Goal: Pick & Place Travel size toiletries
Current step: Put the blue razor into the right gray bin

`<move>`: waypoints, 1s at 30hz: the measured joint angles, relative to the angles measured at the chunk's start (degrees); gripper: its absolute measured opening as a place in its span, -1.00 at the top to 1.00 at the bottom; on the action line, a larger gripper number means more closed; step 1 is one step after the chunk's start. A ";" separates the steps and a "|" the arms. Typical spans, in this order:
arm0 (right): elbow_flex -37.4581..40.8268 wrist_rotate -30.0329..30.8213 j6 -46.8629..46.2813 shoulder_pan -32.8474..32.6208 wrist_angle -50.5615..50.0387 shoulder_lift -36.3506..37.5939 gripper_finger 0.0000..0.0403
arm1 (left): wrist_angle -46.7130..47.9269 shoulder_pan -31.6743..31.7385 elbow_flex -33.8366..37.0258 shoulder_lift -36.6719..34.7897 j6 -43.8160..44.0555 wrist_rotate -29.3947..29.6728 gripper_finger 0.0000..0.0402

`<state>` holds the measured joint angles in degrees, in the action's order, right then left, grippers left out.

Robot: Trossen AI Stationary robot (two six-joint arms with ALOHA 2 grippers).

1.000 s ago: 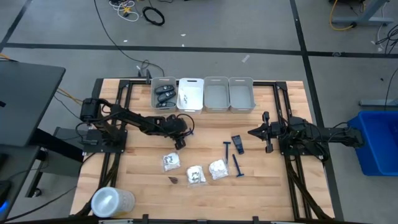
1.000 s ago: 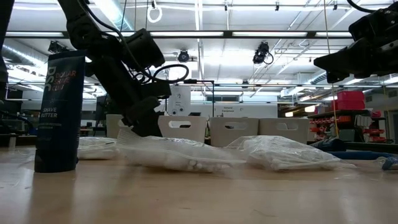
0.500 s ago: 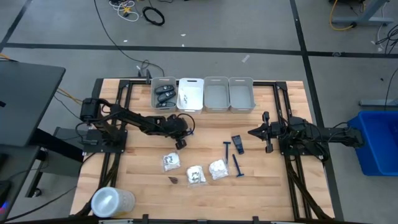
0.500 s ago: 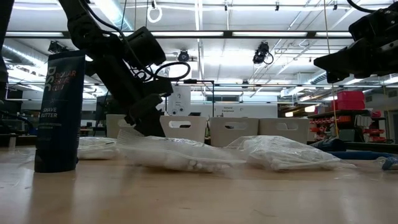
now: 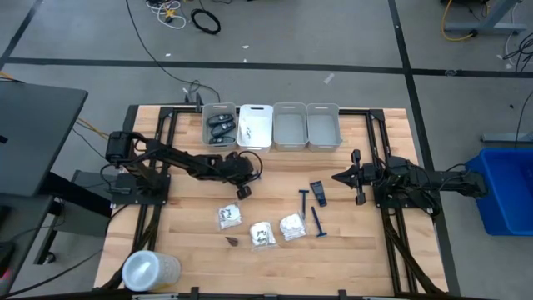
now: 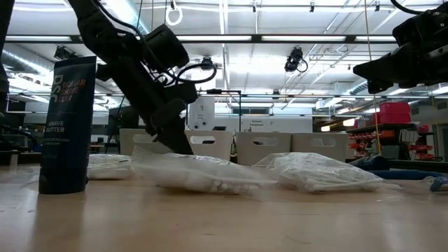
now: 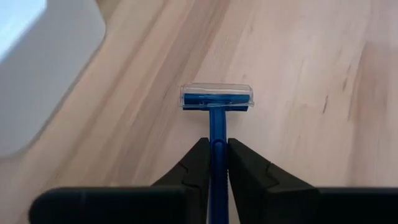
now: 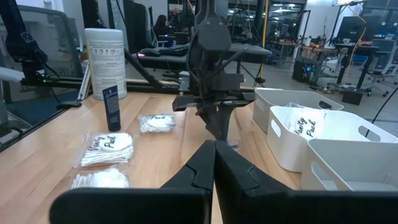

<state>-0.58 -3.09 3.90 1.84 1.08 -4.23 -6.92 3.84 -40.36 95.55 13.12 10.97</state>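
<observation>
Step in hand: pick of one razor. The left claw has its two fingers pressed against the thin handle of a blue razor, so it holds the razor by the stem. In the high view the left claw sits low over the worktop, just in front of the white bin. Whether the razor is lifted or touching the wood, cannot tell.

Right claw waits at the right side of the worktop, fingers pinched together, nothing between them.

Next move, as judged: lift clear, carry toward the row of bins, and release over the proper one. The handle is thin, so the grip could let it pivot; a slow lift seems wise.

Look of the razor: T-shaped, slim blue handle, blue head under a clear plastic cover.

Other toiletries: two more razors lie mid-worktop beside a small dark item; three white packets sit nearer the front edge; dark oval cases lie in the grey bin.
</observation>
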 joint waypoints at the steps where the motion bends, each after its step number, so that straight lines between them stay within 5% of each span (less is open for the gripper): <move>1: 0.02 0.00 -0.01 0.01 0.00 0.00 0.93 | -0.03 0.00 -0.51 0.00 -0.51 -0.02 0.75; 30: 0.01 0.00 -0.01 -0.01 0.02 -0.42 0.93 | 1.41 3.02 -9.75 -4.13 -16.65 -2.87 0.97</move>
<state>-0.57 -3.09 3.89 1.83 1.10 -4.64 -5.51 6.85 -50.11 91.42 -3.53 8.10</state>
